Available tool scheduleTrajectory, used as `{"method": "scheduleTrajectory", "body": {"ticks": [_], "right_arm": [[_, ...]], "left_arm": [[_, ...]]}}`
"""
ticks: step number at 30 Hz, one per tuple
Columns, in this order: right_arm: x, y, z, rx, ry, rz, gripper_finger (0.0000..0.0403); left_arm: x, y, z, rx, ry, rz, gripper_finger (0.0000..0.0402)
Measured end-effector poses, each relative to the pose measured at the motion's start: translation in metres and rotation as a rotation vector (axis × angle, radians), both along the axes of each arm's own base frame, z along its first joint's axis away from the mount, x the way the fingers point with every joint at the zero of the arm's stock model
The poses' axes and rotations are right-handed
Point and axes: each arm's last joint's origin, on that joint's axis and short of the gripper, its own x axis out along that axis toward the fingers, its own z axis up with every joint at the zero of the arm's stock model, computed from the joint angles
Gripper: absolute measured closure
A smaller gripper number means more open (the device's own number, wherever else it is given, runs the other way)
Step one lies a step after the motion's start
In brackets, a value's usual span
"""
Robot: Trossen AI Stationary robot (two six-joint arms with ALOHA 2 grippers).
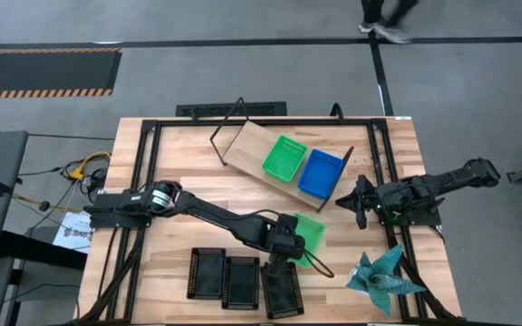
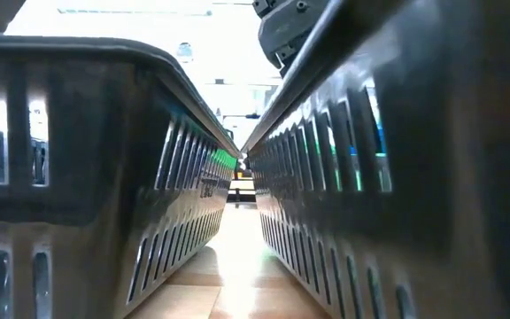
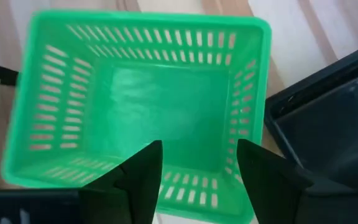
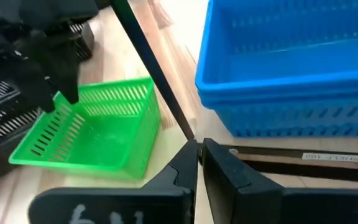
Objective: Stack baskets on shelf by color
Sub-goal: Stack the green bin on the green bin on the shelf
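A loose green basket (image 1: 311, 229) (image 3: 142, 93) sits upright on the table, just on the near side of the shelf (image 1: 247, 145). My left gripper (image 1: 297, 240) (image 3: 199, 146) is open above it, with both fingers over one long wall. On the shelf board stand a green basket (image 1: 284, 157) and, beside it, stacked blue baskets (image 1: 321, 172) (image 4: 291, 62). Three black baskets (image 1: 240, 281) rest in a row near the table's near edge. My right gripper (image 1: 344, 201) (image 4: 201, 146) is shut and empty, just off the shelf's right end. My left gripper stands open, pointing down over the green basket's long wall (image 3: 197, 177), with its fingers spread along that wall. In the right wrist view a fingertip (image 4: 67, 93) shows at the rim. I cannot tell whether it touches the basket.
A teal spiky folded star (image 1: 383, 276) lies near the table's near right corner. The shelf's black wire end frame (image 4: 154, 68) stands between my right gripper and the loose green basket. Black basket walls (image 2: 78, 177) fill the low view. Bare wood lies left of the shelf.
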Motion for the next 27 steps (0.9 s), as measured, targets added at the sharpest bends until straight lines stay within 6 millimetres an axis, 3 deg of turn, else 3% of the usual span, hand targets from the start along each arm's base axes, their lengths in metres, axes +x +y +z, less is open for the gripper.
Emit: {"method": "scheduleTrajectory", "body": {"ticks": [5, 10, 12, 18, 22, 27], "right_arm": [[0.0, 0.0, 0.0, 0.0, 0.001, 0.0, 0.0352], [0.0, 0.0, 0.0, -0.001, 0.002, 0.0, 0.0352], [0.0, 0.0, 0.0, -0.001, 0.003, 0.0, 0.0352], [0.0, 0.0, 0.0, -0.002, 0.003, 0.0, 0.0352], [0.0, 0.0, 0.0, -0.004, 0.003, 0.001, 0.0352], [0.0, 0.0, 0.0, -0.005, 0.002, -0.001, 0.0352]], "left_arm": [[-0.002, 0.002, 0.004, 0.014, 0.002, 0.008, 0.0205], [-0.007, 0.005, 0.046, 0.022, -0.087, 0.069, 0.0205], [-0.007, 0.003, 0.052, -0.019, -0.093, 0.059, 0.0205], [-0.014, -0.016, 0.038, -0.063, -0.002, -0.041, 0.0205], [-0.018, -0.02, 0.022, -0.047, 0.042, -0.051, 0.0205], [-0.019, -0.019, 0.019, -0.026, 0.045, -0.042, 0.0205]]}}
